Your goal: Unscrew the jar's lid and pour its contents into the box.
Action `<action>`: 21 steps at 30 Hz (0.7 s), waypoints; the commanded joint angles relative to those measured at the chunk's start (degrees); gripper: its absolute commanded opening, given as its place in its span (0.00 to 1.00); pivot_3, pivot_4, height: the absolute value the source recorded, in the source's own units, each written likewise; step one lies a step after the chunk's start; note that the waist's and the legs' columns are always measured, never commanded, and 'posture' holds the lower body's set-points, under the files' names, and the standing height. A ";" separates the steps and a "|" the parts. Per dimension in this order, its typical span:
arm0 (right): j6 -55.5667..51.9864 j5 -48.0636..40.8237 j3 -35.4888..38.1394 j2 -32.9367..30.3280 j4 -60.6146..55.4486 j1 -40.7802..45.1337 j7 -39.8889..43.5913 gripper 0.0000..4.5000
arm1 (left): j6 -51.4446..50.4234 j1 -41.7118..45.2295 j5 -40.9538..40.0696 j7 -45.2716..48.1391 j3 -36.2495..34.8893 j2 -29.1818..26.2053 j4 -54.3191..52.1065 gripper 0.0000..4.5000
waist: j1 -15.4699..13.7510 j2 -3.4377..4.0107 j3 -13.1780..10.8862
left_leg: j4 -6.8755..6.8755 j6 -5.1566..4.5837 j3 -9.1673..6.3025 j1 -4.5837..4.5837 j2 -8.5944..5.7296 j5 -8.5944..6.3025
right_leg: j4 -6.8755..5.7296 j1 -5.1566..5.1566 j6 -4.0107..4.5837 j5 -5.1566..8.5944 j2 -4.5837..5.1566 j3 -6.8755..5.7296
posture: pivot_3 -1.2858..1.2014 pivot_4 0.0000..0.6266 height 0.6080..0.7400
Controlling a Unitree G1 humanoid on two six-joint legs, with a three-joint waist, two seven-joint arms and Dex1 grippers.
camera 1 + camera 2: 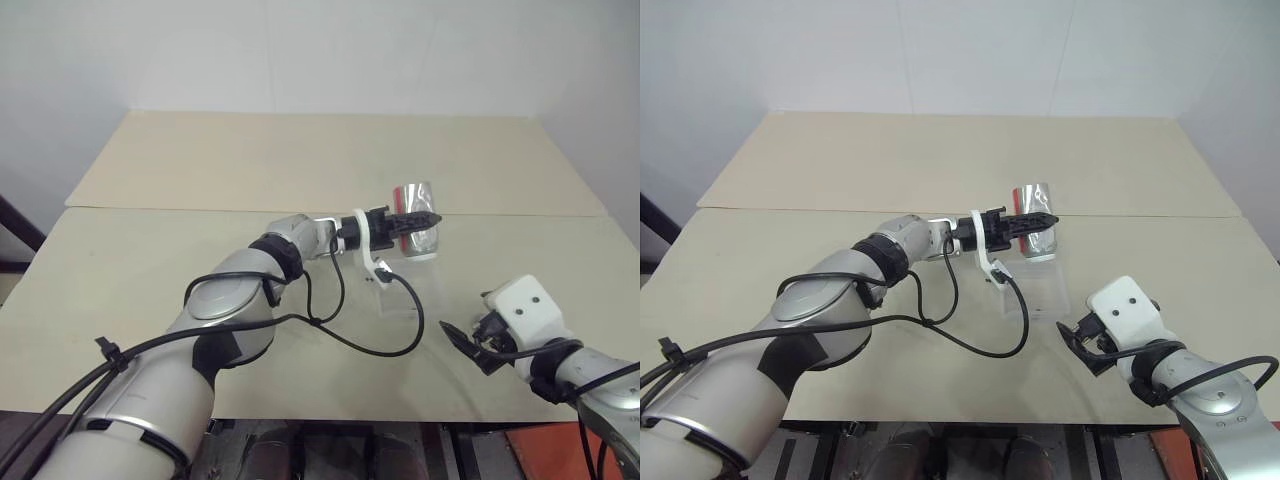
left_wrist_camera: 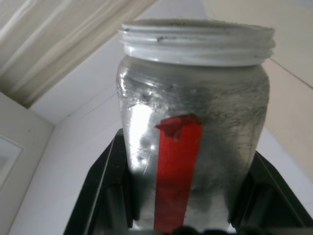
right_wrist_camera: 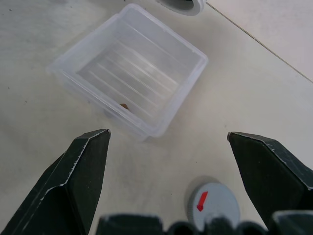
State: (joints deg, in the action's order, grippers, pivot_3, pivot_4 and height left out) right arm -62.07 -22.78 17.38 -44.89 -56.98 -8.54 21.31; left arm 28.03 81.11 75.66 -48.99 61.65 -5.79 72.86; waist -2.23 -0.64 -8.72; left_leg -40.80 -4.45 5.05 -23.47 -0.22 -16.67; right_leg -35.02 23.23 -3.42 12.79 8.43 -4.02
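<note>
Two pale beige tables (image 1: 200, 170) meet at a seam before a plain white wall (image 1: 300, 50)

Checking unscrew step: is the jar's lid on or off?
Off. The jar shows a bare threaded rim in the left gripper; the lid lies on the table.

White round rim beyond the box (image 3: 132, 73)
</note>
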 commanded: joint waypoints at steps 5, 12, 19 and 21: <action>-0.09 0.23 0.52 0.11 -1.74 0.94 -0.09 0.99 | 10.17 -3.86 -20.85 17.08 -16.12 -2.22 -0.74 0.44 | 0.19 0.03 0.02 | 0.00 0.01 0.02 0.04 0.03 0.00 | -0.02 0.01 0.00 0.00 0.00 0.01 | 0.52 0.24 1.00; 0.45 -0.75 0.84 1.65 -1.04 2.22 0.08 0.99 | -11.68 -23.21 -75.80 70.79 -49.59 0.82 -30.37 0.44 | 1.66 0.10 0.06 | -0.10 0.11 0.05 0.12 0.11 0.06 | -0.16 -0.01 0.02 0.00 0.02 0.02 | 0.52 0.24 1.00; 2.36 -0.50 -2.19 1.60 1.79 5.80 0.68 0.99 | -45.68 -43.18 -83.03 67.71 -55.27 -0.48 -67.10 0.44 | 2.44 0.24 0.14 | -0.06 0.18 0.02 0.44 0.09 0.10 | -0.17 -0.27 0.02 -0.01 -0.04 0.13 | 0.52 0.24 1.00; 3.09 -0.20 -3.16 1.50 2.49 6.39 0.92 0.99 | -49.30 -47.18 -81.21 66.68 -54.40 -1.47 -71.91 0.44 | 2.33 0.25 0.15 | -0.05 0.18 0.00 0.67 0.08 0.10 | -0.12 -0.52 0.02 0.00 -0.04 0.15 | 0.52 0.24 1.00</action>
State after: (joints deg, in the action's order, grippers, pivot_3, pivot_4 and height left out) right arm -61.24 -23.56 14.20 -42.93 -53.93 -2.84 21.99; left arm -18.23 34.41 -6.26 18.65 7.08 -6.77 6.14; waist 0.10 -0.39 -8.57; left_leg -40.85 -4.28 5.03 -22.75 -0.14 -16.57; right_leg -35.11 22.66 -3.40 12.79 8.38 -3.88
